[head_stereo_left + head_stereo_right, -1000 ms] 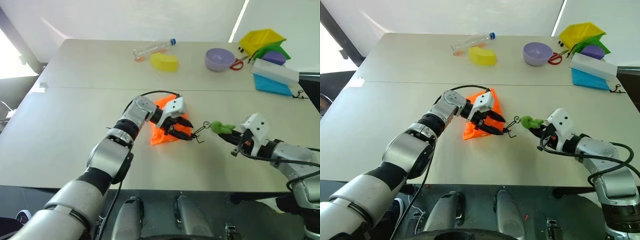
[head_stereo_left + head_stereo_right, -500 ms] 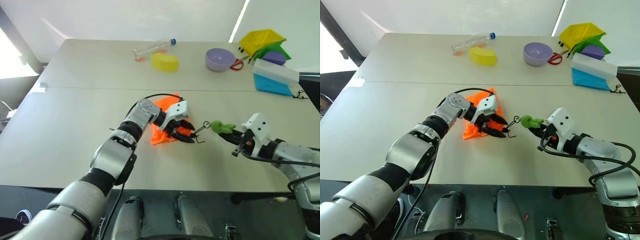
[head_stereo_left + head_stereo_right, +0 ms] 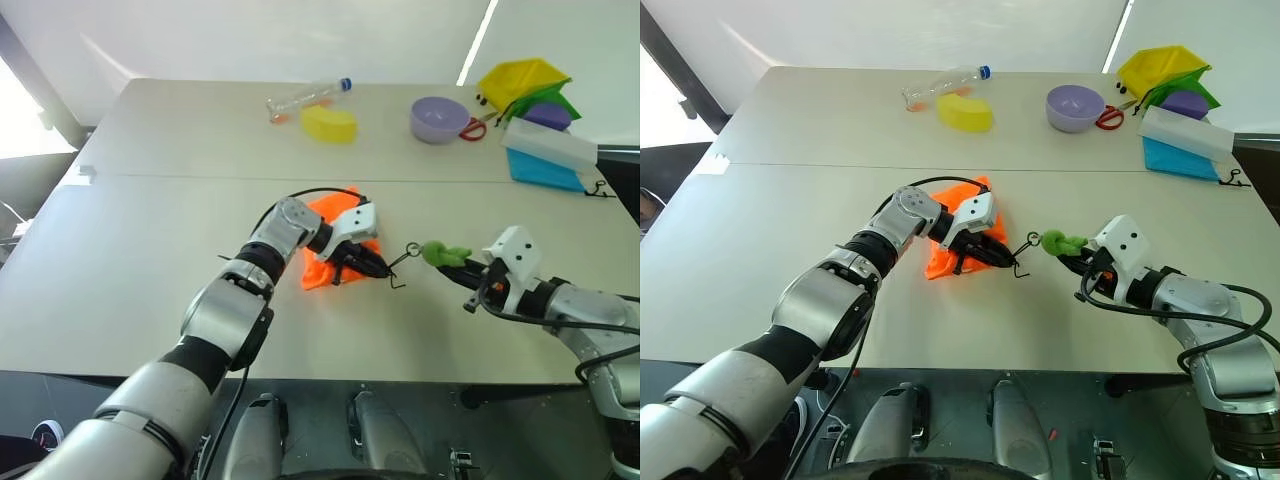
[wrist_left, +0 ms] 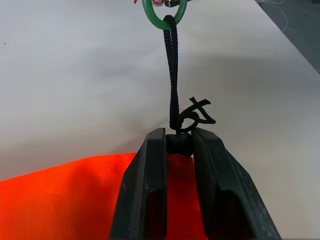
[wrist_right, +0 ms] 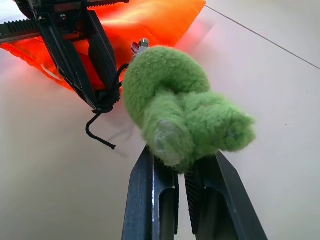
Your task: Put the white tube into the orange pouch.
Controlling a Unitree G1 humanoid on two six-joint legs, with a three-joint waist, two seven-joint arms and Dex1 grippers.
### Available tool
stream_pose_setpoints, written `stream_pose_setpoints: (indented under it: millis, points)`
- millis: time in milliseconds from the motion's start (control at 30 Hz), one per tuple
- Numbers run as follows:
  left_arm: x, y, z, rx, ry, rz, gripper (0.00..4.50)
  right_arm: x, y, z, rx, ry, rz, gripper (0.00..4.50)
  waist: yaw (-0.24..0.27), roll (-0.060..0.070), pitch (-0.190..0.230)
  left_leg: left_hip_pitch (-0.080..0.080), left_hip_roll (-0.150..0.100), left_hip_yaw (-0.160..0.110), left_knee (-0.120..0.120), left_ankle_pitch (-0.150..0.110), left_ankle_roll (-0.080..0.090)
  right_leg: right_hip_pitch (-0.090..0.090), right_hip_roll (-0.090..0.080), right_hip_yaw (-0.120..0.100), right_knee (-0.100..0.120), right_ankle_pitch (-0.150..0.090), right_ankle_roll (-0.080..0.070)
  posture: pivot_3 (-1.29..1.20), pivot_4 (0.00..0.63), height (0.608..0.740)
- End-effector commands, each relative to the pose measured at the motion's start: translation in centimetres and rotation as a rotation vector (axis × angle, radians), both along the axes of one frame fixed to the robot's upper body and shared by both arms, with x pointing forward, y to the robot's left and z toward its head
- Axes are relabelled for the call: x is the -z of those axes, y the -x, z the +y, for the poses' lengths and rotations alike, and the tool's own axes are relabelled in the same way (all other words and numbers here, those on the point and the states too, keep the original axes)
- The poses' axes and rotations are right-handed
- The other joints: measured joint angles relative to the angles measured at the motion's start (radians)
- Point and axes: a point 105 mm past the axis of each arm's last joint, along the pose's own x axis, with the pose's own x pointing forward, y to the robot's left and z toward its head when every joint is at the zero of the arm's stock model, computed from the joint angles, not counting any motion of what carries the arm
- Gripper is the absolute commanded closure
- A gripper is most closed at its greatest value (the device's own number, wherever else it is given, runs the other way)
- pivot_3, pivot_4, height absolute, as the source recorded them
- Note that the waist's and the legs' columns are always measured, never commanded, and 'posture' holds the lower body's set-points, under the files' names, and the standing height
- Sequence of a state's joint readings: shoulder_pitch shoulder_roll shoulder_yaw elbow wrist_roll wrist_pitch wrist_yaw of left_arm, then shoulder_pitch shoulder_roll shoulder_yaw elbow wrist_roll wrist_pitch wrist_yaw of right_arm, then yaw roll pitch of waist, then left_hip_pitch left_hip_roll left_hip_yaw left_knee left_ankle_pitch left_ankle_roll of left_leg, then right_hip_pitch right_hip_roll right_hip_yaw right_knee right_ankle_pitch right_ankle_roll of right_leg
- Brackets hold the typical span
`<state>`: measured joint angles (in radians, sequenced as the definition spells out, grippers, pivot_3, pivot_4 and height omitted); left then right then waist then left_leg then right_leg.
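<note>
The orange pouch lay flat near the middle of the counter, toward its near edge. The left tool had its 2 fingers pressed together on the knot of the pouch's black cord, at the pouch's edge. The cord ran to a green ring. The right tool, just beside, was clamped shut on a fuzzy green toy attached at that ring.
</note>
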<state>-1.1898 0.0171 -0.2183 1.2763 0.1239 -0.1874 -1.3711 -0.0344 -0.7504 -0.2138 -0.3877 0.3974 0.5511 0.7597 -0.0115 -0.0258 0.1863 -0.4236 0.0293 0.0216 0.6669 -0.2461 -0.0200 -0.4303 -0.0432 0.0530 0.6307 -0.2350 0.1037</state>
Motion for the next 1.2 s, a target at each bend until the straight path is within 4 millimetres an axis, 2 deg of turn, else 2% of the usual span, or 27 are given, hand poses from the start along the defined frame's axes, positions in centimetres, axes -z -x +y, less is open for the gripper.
stream_pose_setpoints:
  millis: [33,333,633,1000,1200]
  points:
    - [-0.9,-0.1,-0.4,0.019,0.012,-0.034,3.89,-1.5,-0.1,0.1,-0.011,0.010,-0.070,4.46,0.000,0.000,0.000,0.000,0.000,0.000,0.000,0.000,0.000,0.000,0.000,0.000,0.000,0.000,0.000,0.00,0.150,0.740]
    - [-1.1,-0.1,0.4,0.063,-0.009,-0.086,3.89,-1.7,-1.3,-1.7,0.087,0.054,-0.110,4.46,-0.001,0.000,0.000,0.000,0.000,0.000,0.000,0.000,0.000,0.000,0.000,0.000,0.000,0.000,0.000,0.00,0.150,0.740]
    - [-1.0,-0.6,2.7,0.076,-0.068,-0.132,3.89,-2.2,-2.2,-2.4,0.126,0.070,-0.146,4.46,0.000,0.000,0.000,0.000,0.000,0.000,0.000,0.000,0.000,0.000,0.000,0.000,0.000,0.000,0.000,0.00,0.150,0.740]
    - [-1.2,-0.3,6.6,0.145,-0.170,-0.097,3.89,-2.6,-3.7,-5.3,0.277,0.136,-0.188,4.46,-0.003,0.000,0.000,0.001,0.000,0.000,0.000,0.000,0.000,0.000,0.000,0.000,0.001,0.000,0.000,0.00,0.150,0.740]
    - [-1.5,-0.4,7.4,0.106,-0.133,-0.066,3.89,-2.4,-4.1,-6.4,0.324,0.174,-0.195,4.46,-0.002,0.000,0.000,0.001,0.000,0.000,0.000,0.000,0.000,0.000,0.000,0.000,0.001,0.000,0.001,0.00,0.150,0.740]
